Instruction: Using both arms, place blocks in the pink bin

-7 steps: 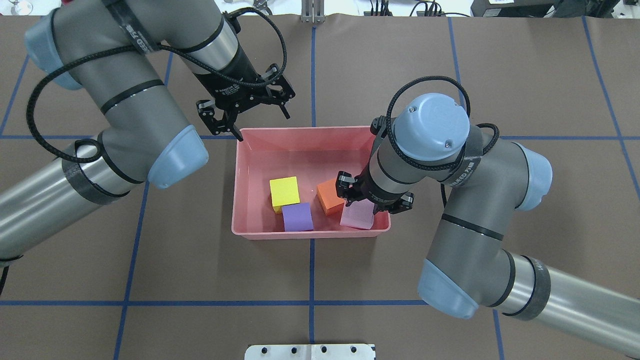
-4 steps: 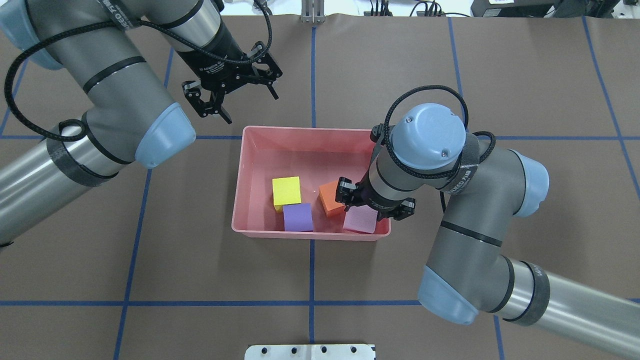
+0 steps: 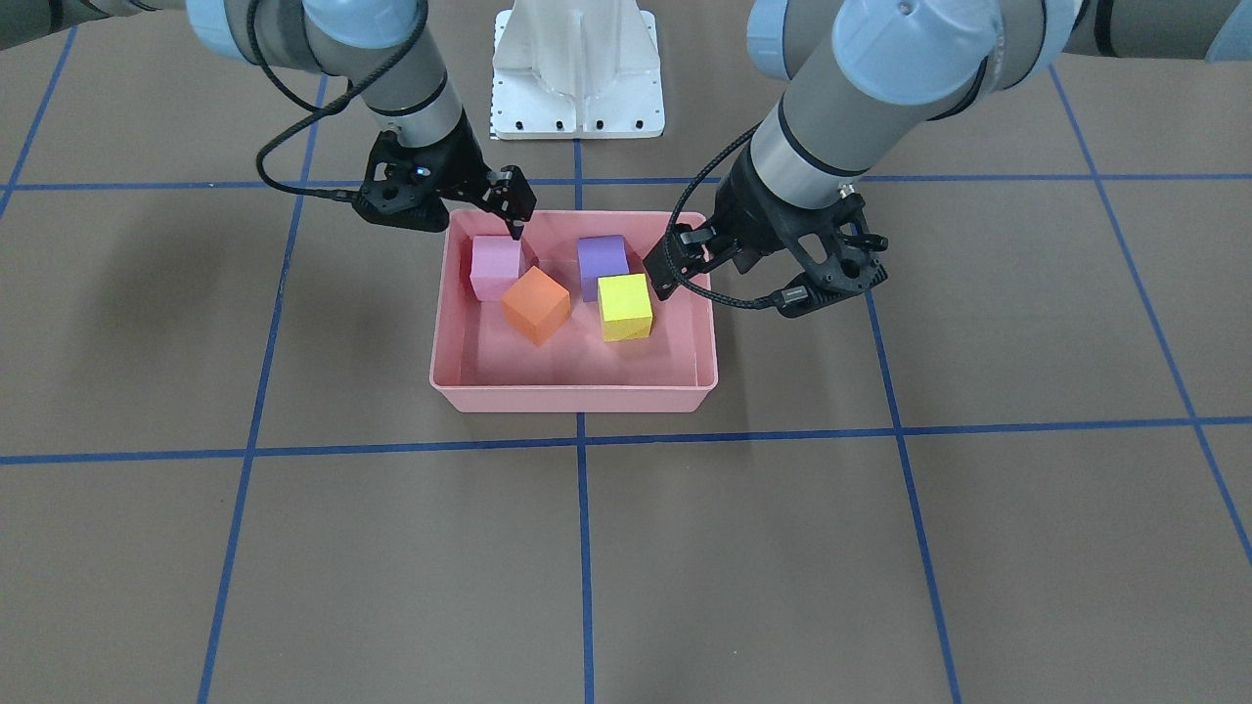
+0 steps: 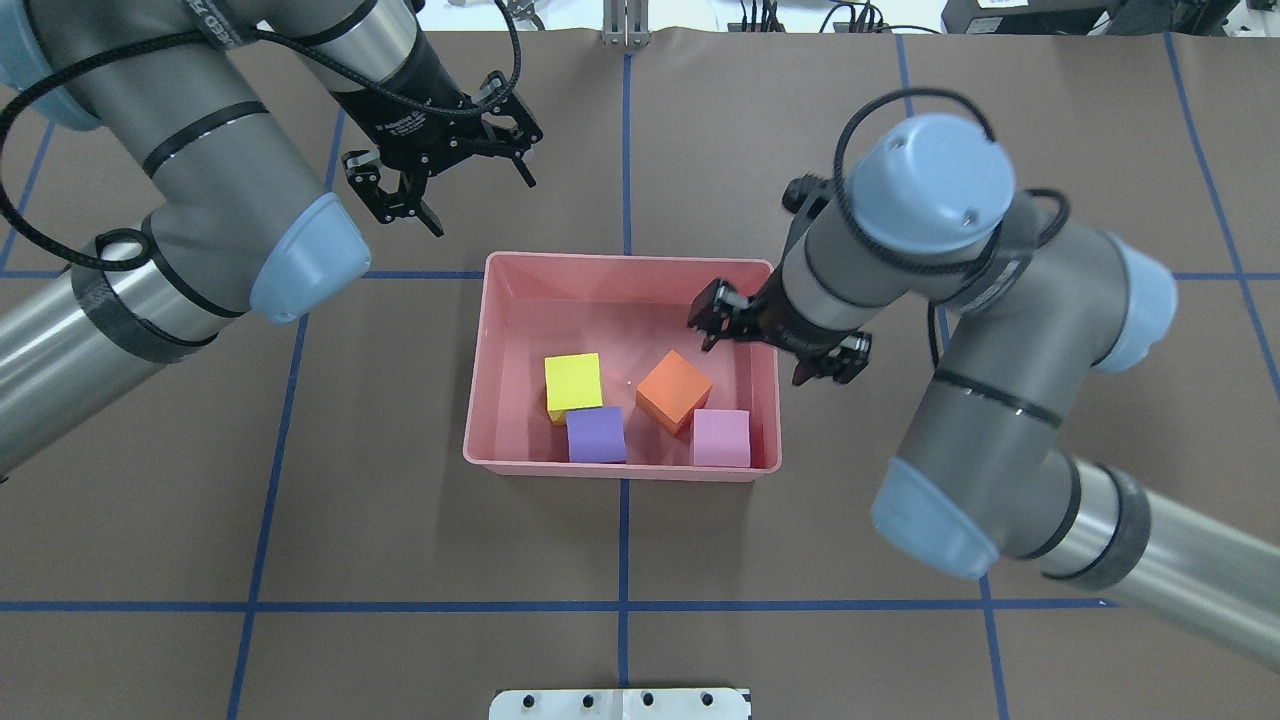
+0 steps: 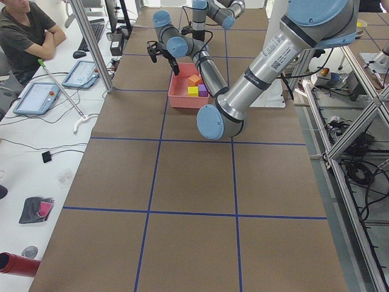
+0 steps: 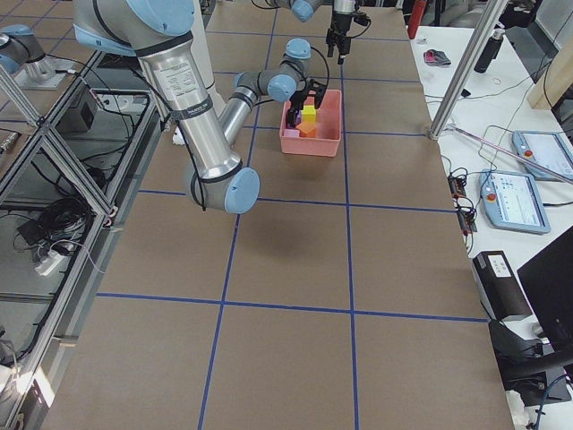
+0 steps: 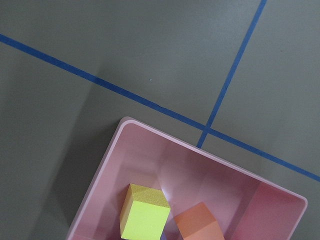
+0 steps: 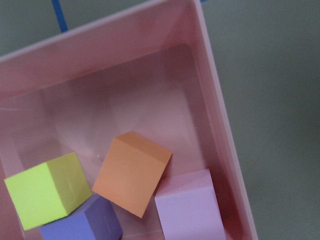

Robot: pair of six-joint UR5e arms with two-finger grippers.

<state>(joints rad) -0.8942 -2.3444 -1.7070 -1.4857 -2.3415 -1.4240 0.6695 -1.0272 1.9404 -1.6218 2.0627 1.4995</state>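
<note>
Pink plastic makes up the pink bin [image 4: 480, 360], and all four blocks sit inside it, at the end nearest the robot. The yellow-green block [image 4: 573, 381] touches the purple block [image 4: 596, 434]. The orange block [image 4: 674, 389] is turned cornerwise, just beside the light pink block [image 4: 721, 437], which sits in a corner of the bin.

We think the blocks are light and not slippery, because their sides look dull and flat. We would pinch one on two flat sides that face away from each other. The orange one would need a turned hand. The bin looks stiff and smooth, so we think it could slide if bumped.

Our right hand [image 4: 765, 352] hangs over the bin's right side with its fingers apart, holding nothing. Our left hand [image 4: 483, 208] is out past the bin's far left corner, also spread wide and empty.

We see no label on the blocks or the bin. The white print [image 4: 405, 125] on the left hand's black body is too small to read. Blue tape lines [image 4: 623, 540] cross the brown worktop [image 4: 400, 540].
</note>
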